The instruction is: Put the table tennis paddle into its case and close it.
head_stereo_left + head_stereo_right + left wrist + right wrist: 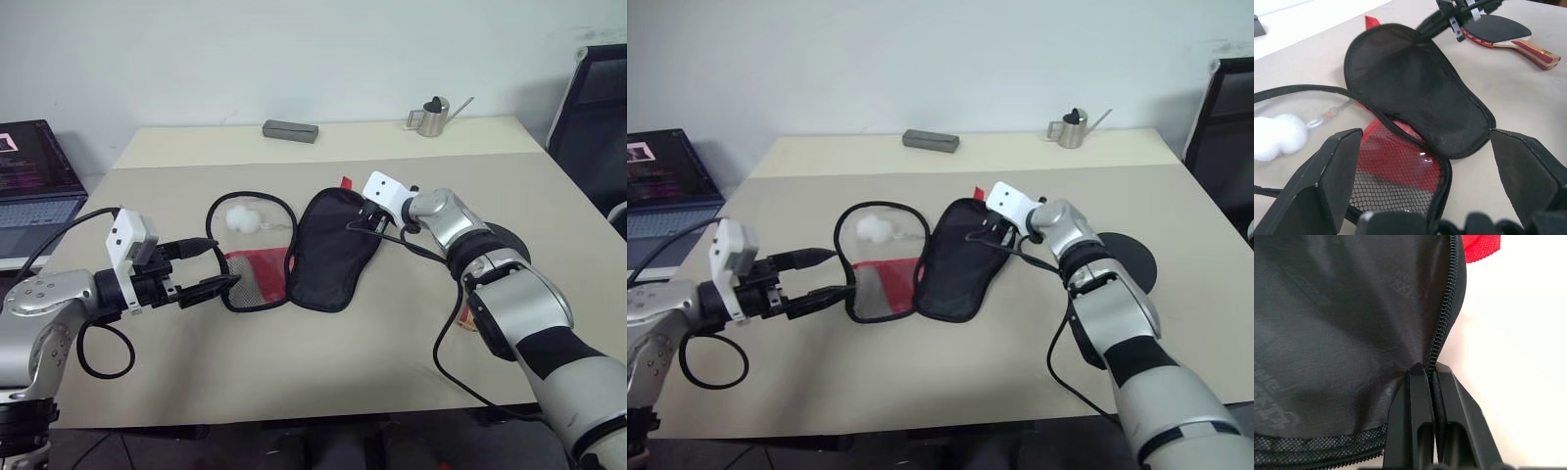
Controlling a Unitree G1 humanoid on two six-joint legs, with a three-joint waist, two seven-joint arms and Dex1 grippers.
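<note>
The case (331, 253) lies unzipped and spread flat in the middle of the table. Its black flap (1415, 88) is on the right, and its left half (257, 279) has red mesh and a clear window. My right gripper (364, 223) is shut on the flap's zipper edge (1442, 328) at its far right side. My left gripper (209, 265) hovers open at the case's near-left rim, one finger (1327, 181) on each side of the mesh corner. The table tennis paddle (1496, 27) lies flat, black face up, on the table to the right behind my right arm, partly hidden by it.
White balls (245, 220) lie in the case's left half. At the table's far edge are a grey block (290, 130) and a small metal watering can (431, 117). A laptop (29, 181) stands off the left side, a black chair (593, 108) off the right.
</note>
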